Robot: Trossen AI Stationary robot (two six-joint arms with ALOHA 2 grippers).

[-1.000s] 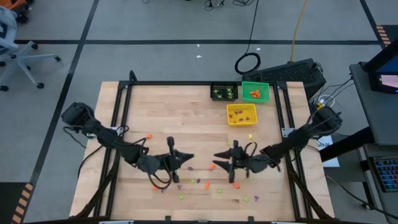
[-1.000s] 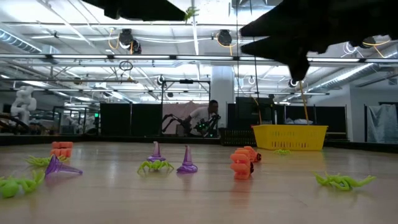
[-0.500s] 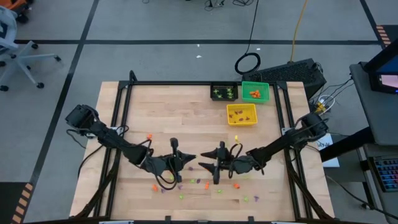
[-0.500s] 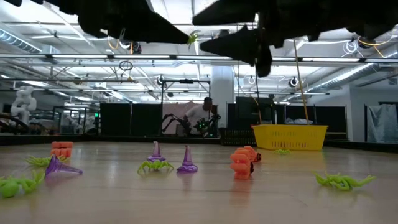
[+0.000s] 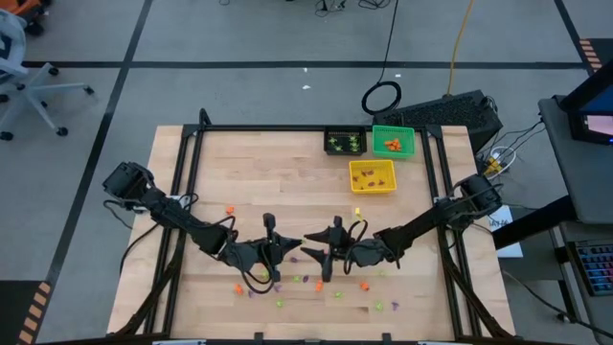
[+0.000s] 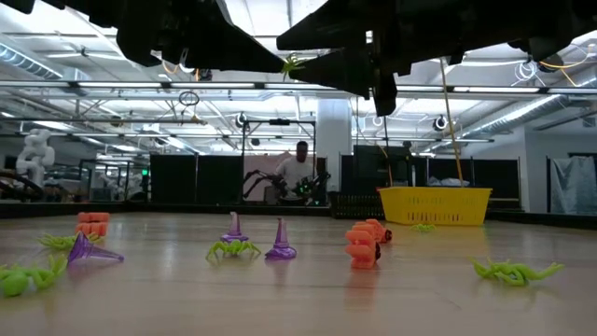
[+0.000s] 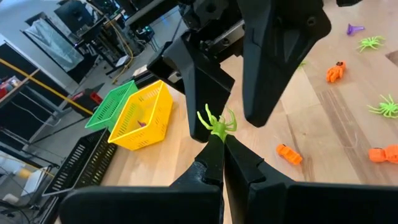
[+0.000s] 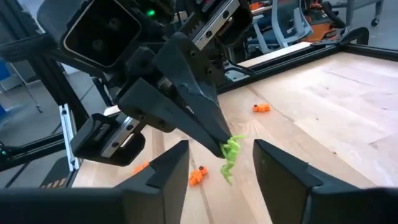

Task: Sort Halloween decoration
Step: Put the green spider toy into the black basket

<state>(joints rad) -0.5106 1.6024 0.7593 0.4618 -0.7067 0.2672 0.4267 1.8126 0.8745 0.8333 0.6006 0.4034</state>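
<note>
Light-green spider [image 7: 216, 123] was pinched in the left gripper [image 7: 219, 142], legs splayed. Right gripper [image 8: 216, 163] straddled it with fingers spread. Yellow bin [image 7: 144, 116] sat beyond.

- The left hand [image 7: 219, 144] is pinching a light-green spider trinket [image 7: 216, 122] at its closed fingertips, above the counter [image 7: 323, 118].
- The right hand [image 7: 233, 93] is facing it from just beyond the spider, its two fingers standing apart on either side.
- A yellow bin [image 7: 145, 116] is sitting beyond the spider, a green bin [image 7: 109, 107] touching it.
- Orange trinkets [image 7: 290, 154] are lying on the counter near the spider.
</note>
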